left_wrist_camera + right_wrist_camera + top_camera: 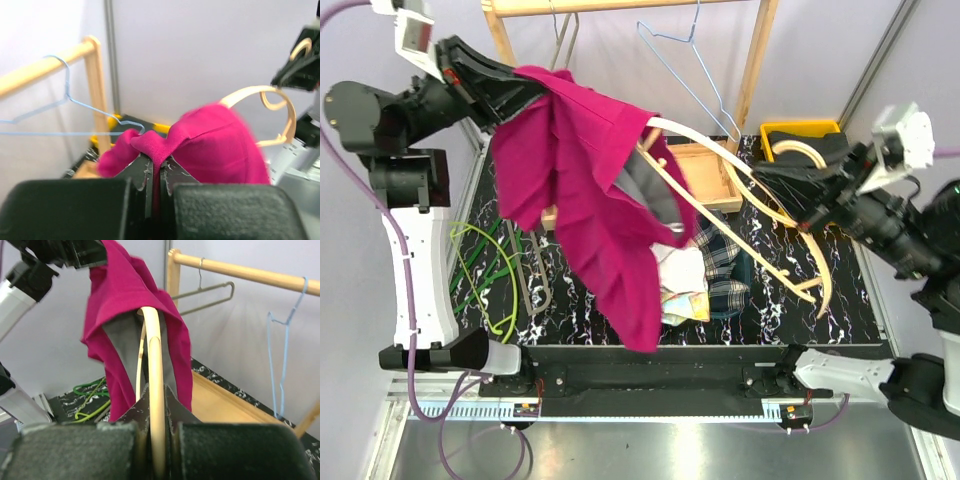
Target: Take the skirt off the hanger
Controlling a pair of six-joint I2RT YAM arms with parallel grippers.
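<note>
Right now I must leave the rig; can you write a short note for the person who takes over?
Left gripper: shut on the skirt, held high.
Right gripper: shut on the wooden hanger.
Skirt hangs above the table, one hanger arm still inside it.
Done: both things gripped.
Left to do: pull skirt and hanger apart until the skirt is free.

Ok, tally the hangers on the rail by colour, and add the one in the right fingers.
Blue hanger: 1
Grey hanger: 1
Wooden hanger, held: 1
Total: 3
</note>
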